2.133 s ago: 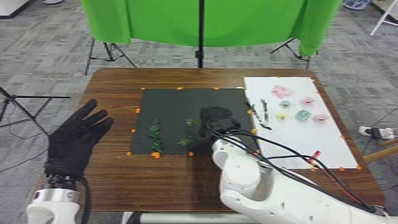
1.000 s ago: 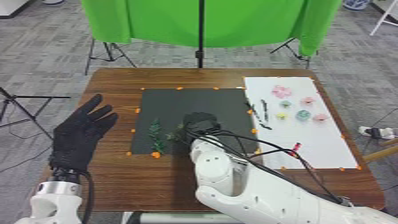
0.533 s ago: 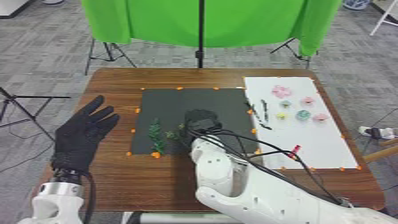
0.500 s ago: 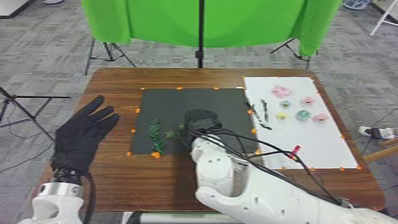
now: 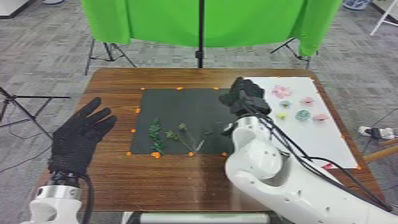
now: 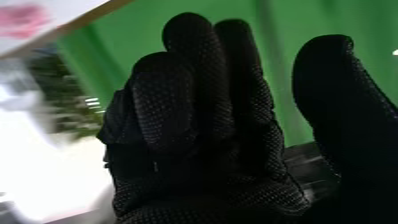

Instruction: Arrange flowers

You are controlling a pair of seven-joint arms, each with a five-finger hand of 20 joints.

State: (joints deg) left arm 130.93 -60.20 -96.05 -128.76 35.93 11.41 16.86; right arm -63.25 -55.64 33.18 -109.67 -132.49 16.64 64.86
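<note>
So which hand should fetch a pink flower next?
Probably the right hand: it is close to the pink flowers, while the left hand is across the black mat from them.

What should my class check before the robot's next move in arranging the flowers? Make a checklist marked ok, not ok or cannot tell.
1. Leafy green sprig on the dark mat: ok.
2. Right hand open, ready to grasp: ok, thumb apart from the fingers.
3. Left hand clear of the mat: ok, at the table's left side.
4. Blue-green flower on the mat: not ok, it lies on the white sheet.
5. Mat's far right corner free: cannot tell, the right hand covers it.
</note>
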